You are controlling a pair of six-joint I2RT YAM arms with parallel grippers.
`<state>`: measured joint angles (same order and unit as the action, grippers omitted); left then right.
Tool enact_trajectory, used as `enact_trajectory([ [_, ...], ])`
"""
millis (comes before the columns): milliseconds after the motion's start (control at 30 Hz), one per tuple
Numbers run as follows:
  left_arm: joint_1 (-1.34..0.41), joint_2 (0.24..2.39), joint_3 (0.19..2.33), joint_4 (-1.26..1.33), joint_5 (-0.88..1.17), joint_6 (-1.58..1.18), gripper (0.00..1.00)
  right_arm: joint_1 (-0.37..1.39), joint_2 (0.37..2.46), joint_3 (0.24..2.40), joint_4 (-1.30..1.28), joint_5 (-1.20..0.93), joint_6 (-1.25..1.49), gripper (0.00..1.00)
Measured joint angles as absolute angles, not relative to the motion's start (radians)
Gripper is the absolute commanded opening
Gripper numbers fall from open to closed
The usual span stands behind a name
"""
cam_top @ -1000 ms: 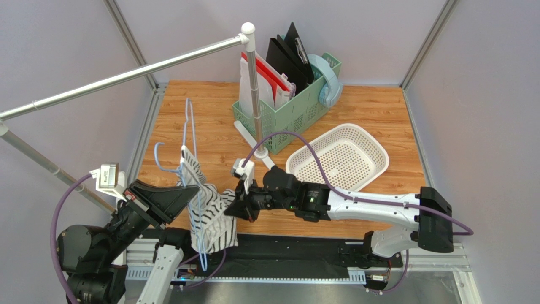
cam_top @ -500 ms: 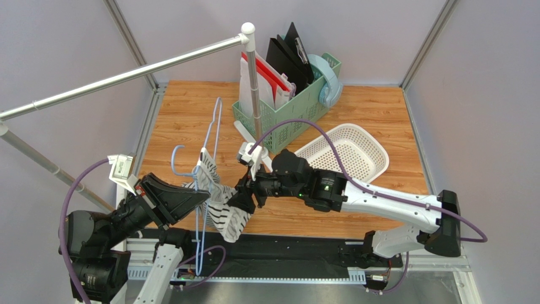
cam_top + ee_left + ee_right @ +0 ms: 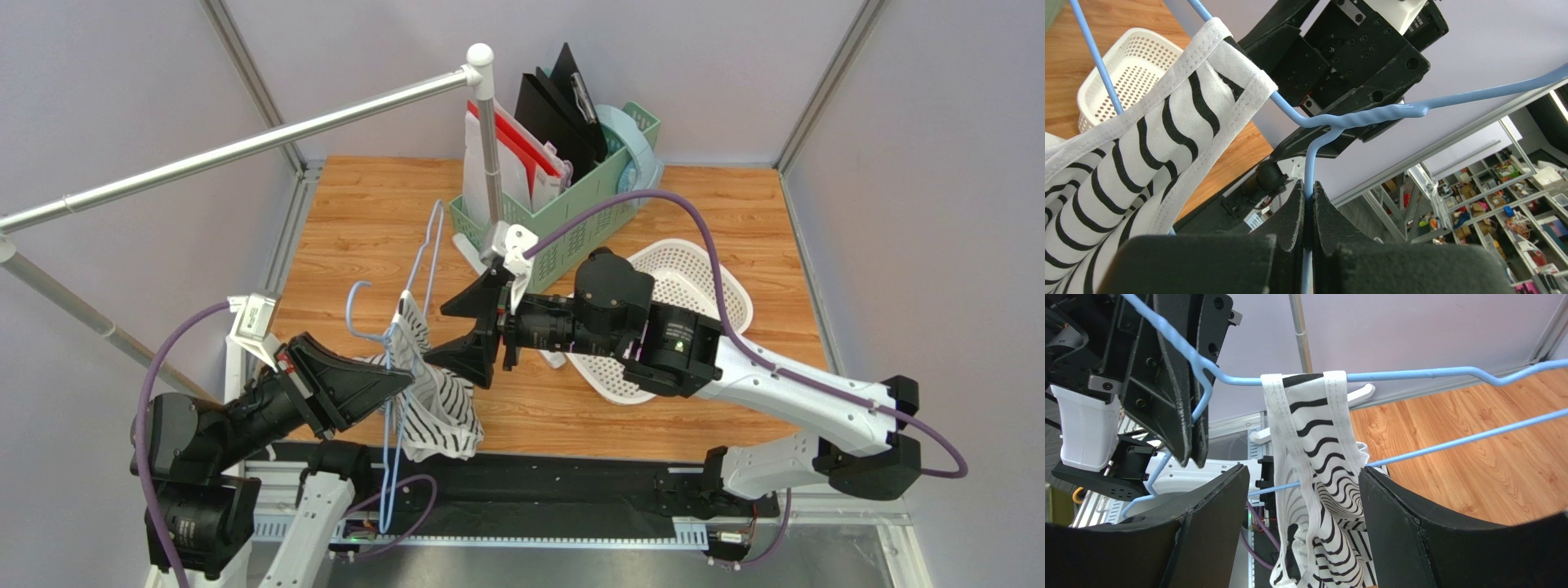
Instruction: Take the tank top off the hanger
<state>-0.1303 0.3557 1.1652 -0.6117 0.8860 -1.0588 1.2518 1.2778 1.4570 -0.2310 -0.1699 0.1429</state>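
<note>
moved: right pincer rose, jaws now apart | left pincer clamped on hanger neck | tank top hangs by a strap on hanger | tip: pinch strap, slide it off arm's end

Tank top hem beyond right wrist view's bottom edge; hanger stem partly inside left claw.

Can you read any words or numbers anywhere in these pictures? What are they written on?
No words, numbers or signs can be read anywhere.
tank top: only black-and-white stripes, no writing shows.
folders in the green basket: no writing shows on them.
boxes on the far shelves: too small and blurred to read.
</note>
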Motion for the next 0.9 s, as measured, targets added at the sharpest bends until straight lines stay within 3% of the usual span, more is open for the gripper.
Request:
enact_trajectory([
  [233, -0.130, 0.331, 1.164, -0.617, 0.895, -1.061, 0.00, 1.251, 1.359, 1.474, -0.218, -0.181, 0.158, 0.66],
  [333, -0.130, 0.324, 1.164, -0.619, 0.900, -1.061, 0.00, 1.252, 1.374, 1.475, -0.218, -0.175, 0.163, 0.59],
  [433, -0.130, 0.317, 1.163, -0.621, 0.900, -1.061, 0.00, 1.252, 1.375, 1.475, -0.210, -0.170, 0.172, 0.44],
  [467, -0.130, 0.314, 1.162, -0.620, 0.900, -1.061, 0.00, 1.252, 1.375, 1.475, -0.200, -0.167, 0.179, 0.31],
  [633, -0.130, 0.302, 1.150, -0.624, 0.900, -1.062, 0.00, 1.252, 1.375, 1.475, -0.175, -0.145, 0.194, 0.08],
  [733, -0.130, 0.298, 1.149, -0.624, 0.900, -1.062, 0.00, 1.252, 1.375, 1.475, -0.167, -0.131, 0.195, 0.00],
  [900, -0.130, 0.290, 1.149, -0.627, 0.900, -1.061, 0.00, 1.251, 1.375, 1.493, -0.191, -0.069, 0.174, 0.00],
])
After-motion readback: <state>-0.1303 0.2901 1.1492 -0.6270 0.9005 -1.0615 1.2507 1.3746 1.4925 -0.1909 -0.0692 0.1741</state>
